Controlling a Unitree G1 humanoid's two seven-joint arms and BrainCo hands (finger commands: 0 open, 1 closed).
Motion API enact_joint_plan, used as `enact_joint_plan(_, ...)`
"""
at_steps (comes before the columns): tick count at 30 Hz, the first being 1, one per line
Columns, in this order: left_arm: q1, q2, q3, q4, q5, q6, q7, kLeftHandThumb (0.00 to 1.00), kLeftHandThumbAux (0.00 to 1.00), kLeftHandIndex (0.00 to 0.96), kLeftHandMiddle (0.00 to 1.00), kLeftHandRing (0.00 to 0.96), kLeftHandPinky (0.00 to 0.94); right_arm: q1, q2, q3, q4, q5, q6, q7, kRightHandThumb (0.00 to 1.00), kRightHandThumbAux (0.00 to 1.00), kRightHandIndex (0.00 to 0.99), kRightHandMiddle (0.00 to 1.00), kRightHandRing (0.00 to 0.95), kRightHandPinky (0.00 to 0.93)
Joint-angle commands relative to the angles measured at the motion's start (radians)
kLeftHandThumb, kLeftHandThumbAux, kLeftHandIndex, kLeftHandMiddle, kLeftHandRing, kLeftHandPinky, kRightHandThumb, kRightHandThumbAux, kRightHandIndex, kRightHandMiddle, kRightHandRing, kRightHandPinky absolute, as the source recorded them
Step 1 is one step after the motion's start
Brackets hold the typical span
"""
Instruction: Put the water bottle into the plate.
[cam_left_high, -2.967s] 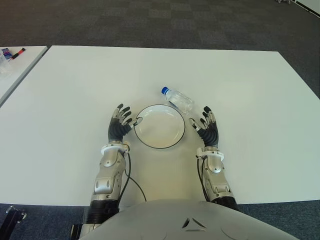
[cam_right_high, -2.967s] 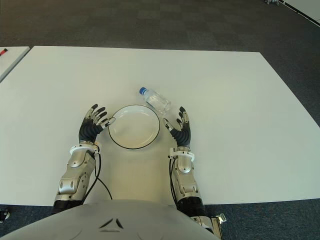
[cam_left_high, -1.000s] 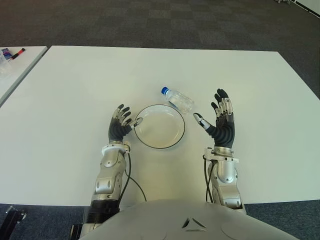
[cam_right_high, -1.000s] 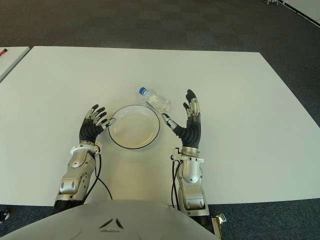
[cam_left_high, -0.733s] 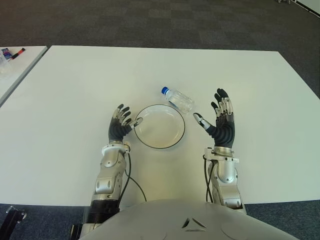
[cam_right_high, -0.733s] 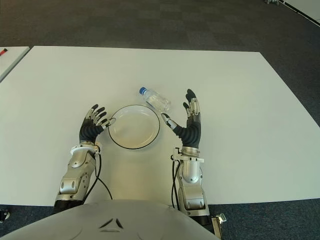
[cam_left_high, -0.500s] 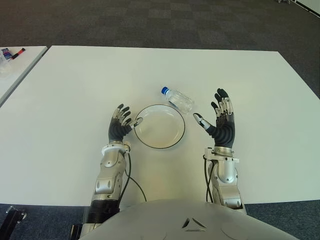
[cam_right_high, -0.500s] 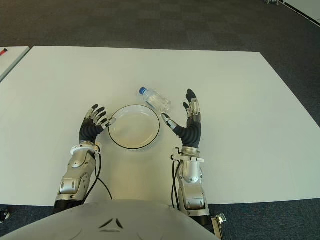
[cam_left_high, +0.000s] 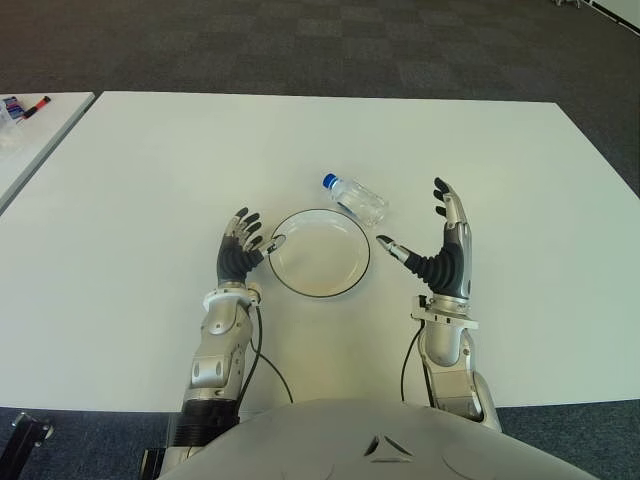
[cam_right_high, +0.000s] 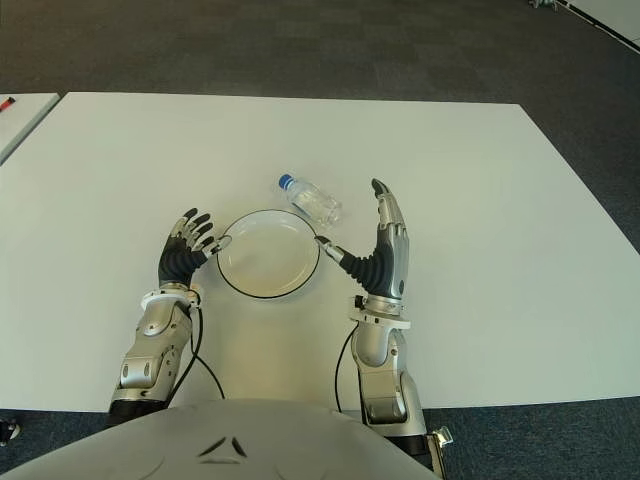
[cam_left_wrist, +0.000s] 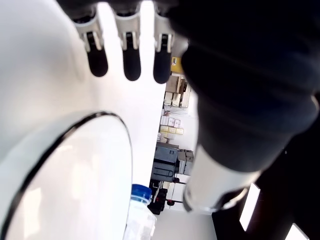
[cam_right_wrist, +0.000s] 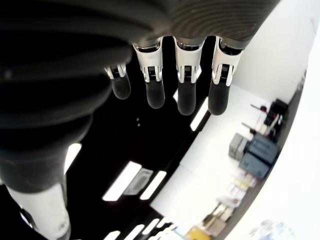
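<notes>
The bottle lies on the table at the plate's 1 o'clock rim. Right hand, fingers wide, stands at 3 o'clock; left hand, fingers spread, at 9 o'clock.

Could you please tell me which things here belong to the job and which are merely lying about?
Job:
clear plastic water bottle with blue cap, lying on its side
white round plate with dark rim
right hand, open
left hand, open

Lying about:
markers on the side table

Office or lab: grey carpet tiles, white tables.
</notes>
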Motion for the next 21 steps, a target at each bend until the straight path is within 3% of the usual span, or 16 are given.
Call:
enact_joint_plan(1,-0.011,-0.045,-0.009,0.028,0.008,-0.010,0.010,0.000,0.954,0.128,0.179,0.158,0.171,0.023,0.012,0.030,-0.060,-0.175,0.151,0.033,0.366,0.676,0.087,0.161,0.170,0.224)
enact_joint_plan(12,-0.013,-0.046,-0.009,0.036,0.000,-0.016,0.005,0.000,0.958,0.126,0.172,0.154,0.170,0.029,0.004,0.064,-0.109,-0.175,0.229,0.084,0.405,0.650,0.062,0.162,0.178,0.228)
enact_joint_plan(21,-0.015,-0.045,-0.007,0.044,-0.005,-0.019,0.001,0.000,0.956,0.123,0.167,0.150,0.169,0.029,-0.005,0.068,-0.121,-0.162,0.243,0.089,0.396,0.631,0.054,0.177,0.195,0.248)
